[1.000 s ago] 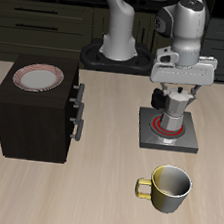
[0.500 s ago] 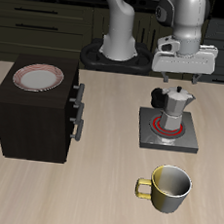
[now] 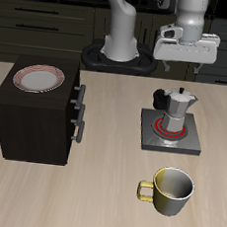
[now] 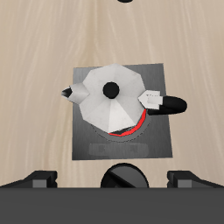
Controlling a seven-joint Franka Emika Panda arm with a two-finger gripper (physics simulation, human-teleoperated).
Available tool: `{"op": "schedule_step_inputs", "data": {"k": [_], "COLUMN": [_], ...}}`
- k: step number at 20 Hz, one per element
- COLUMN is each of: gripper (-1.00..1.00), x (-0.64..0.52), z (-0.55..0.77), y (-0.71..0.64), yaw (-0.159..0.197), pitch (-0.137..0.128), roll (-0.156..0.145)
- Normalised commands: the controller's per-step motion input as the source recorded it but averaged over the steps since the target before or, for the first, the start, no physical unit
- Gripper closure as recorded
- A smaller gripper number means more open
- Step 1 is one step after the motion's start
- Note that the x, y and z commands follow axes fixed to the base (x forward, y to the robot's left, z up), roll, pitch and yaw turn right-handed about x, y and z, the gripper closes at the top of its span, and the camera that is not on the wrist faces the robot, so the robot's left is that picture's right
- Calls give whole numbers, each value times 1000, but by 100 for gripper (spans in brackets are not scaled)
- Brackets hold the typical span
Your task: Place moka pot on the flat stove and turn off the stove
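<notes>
The silver moka pot (image 3: 176,108) stands upright on the flat stove (image 3: 189,144), over its round burner of red rings (image 3: 162,127). Its black handle points sideways toward the cabinet. My gripper (image 3: 183,61) hangs open well above the pot and slightly farther back, holding nothing. From the wrist view I look straight down on the moka pot (image 4: 112,94) and the stove plate (image 4: 87,144). A red arc of the burner (image 4: 131,132) shows beside the pot's base. Both fingertips (image 4: 39,179) sit wide apart at the frame's edge.
A yellowish-green mug (image 3: 169,189) stands nearer the table's front edge, in front of the stove. A dark-brown wooden cabinet (image 3: 36,117) with a red-rimmed plate (image 3: 39,78) on top stands beside the stove, its drawer handles facing it.
My gripper has let go of the moka pot and risen straight up, away from it. The pot stays on the burner.
</notes>
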Motion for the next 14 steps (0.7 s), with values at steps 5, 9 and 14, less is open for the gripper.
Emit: {"op": "schedule_step_inputs", "data": {"k": [5, 9, 14], "gripper": [-100, -100, -100], "x": [-232, -105, -102], "z": [151, 168, 38], "y": [-5, -138, -106], "yaw": [28, -5, 10], "pitch": [-32, 28, 30], "roll": [-4, -55, -20]}}
